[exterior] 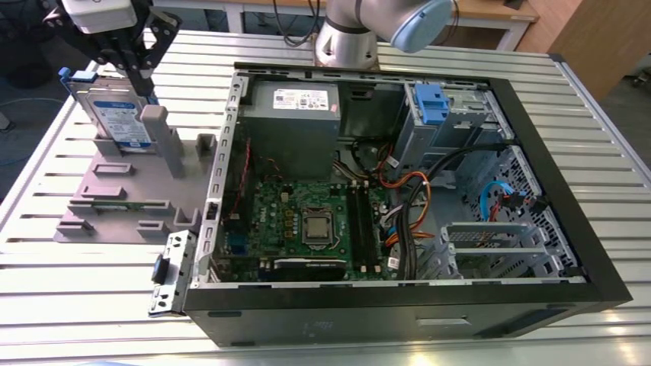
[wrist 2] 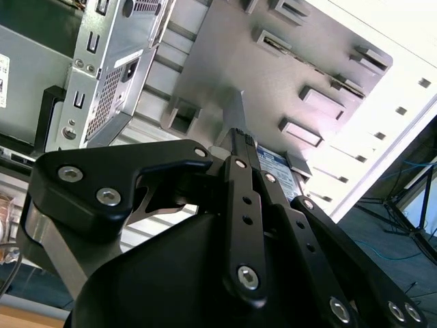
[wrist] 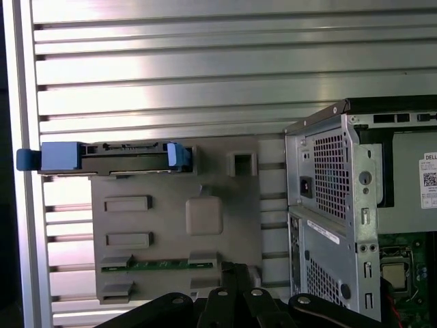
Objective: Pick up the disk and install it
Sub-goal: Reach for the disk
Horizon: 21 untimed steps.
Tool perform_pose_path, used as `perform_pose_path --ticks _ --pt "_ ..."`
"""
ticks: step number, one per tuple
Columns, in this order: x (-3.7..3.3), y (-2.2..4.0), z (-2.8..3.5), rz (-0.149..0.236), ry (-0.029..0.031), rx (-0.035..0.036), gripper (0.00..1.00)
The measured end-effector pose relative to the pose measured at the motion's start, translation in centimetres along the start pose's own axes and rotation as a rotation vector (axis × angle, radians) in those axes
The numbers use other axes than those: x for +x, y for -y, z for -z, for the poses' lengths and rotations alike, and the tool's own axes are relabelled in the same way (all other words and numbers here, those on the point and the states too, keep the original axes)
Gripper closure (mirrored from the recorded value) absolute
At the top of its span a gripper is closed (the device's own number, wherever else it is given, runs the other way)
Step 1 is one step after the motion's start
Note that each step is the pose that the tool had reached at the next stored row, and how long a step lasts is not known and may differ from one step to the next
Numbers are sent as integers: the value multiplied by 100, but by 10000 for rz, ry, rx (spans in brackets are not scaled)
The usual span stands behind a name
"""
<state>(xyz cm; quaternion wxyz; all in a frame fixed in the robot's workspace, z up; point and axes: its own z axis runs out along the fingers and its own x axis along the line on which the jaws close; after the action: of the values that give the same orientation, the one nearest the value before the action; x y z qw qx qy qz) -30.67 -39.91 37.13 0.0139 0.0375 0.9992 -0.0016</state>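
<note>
The disk [exterior: 114,114] stands on edge in the grey plastic stand [exterior: 117,194] at the exterior view's left, its blue bracket framing it and its label facing out. In the first wrist view the disk [wrist: 109,156] is seen edge-on at one end of the stand [wrist: 171,232]. My gripper [exterior: 136,74] hangs just over the disk's top edge, beside the stand's tall post. Its black fingers [wrist 2: 236,147] run together to a point, shut, with nothing seen between them. A corner of the disk's label [wrist 2: 276,164] peeks out behind them.
The open computer case [exterior: 569,252] lies at the exterior view's right of the stand, showing the motherboard [exterior: 310,225], power supply [exterior: 295,114] and a drive bay with a blue bracket [exterior: 431,103]. The slatted metal table [exterior: 91,282] runs on all sides. The arm's base [exterior: 346,42] stands behind the case.
</note>
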Motion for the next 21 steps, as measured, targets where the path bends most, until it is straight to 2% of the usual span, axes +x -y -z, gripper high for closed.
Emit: perform_pose_path --ticks 12,14,21 --pt "28 2 -2 0 0 0 89" --pt "76 6 -4 0 0 1 89" --pt "90 7 -5 0 0 3 89"
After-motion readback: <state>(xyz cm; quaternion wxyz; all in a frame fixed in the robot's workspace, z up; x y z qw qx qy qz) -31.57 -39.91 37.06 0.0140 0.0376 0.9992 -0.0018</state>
